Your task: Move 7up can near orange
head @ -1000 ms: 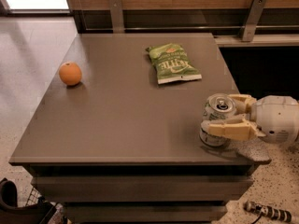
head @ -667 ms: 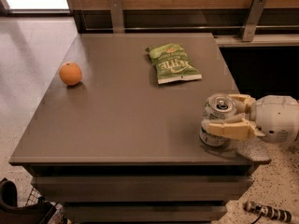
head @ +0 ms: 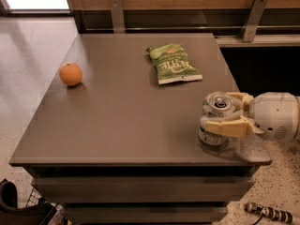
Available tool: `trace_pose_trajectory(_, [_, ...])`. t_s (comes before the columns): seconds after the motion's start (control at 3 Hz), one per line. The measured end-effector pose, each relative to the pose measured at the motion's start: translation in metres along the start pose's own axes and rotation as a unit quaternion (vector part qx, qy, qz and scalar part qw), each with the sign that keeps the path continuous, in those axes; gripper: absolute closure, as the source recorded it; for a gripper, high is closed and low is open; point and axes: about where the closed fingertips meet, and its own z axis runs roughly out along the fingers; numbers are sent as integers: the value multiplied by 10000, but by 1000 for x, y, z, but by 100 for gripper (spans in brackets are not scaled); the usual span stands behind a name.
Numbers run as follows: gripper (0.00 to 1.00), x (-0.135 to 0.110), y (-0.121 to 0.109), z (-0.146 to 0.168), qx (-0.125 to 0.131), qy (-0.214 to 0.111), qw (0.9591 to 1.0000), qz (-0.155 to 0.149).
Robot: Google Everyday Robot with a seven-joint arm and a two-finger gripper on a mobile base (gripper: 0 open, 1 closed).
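Note:
The 7up can [head: 214, 114] stands upright near the table's front right corner, pull-tab top showing. My gripper [head: 225, 112] reaches in from the right, its cream fingers [head: 228, 126] closed around the can's sides. The orange [head: 70, 74] sits on the table's left side, far from the can.
A flat green chip bag [head: 174, 63] lies at the back middle of the grey-brown table [head: 122, 125]. The table's right edge runs just under my gripper. A wooden wall with metal brackets stands behind. Floor lies to the left and front.

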Motion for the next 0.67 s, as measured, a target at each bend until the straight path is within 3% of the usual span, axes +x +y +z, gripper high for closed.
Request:
trace_pose_trajectory(0.33, [100, 0, 0, 0, -1, 3, 10000, 0])
trace_pose_trajectory(0.67, [100, -50, 6, 69, -268, 86, 9996, 33])
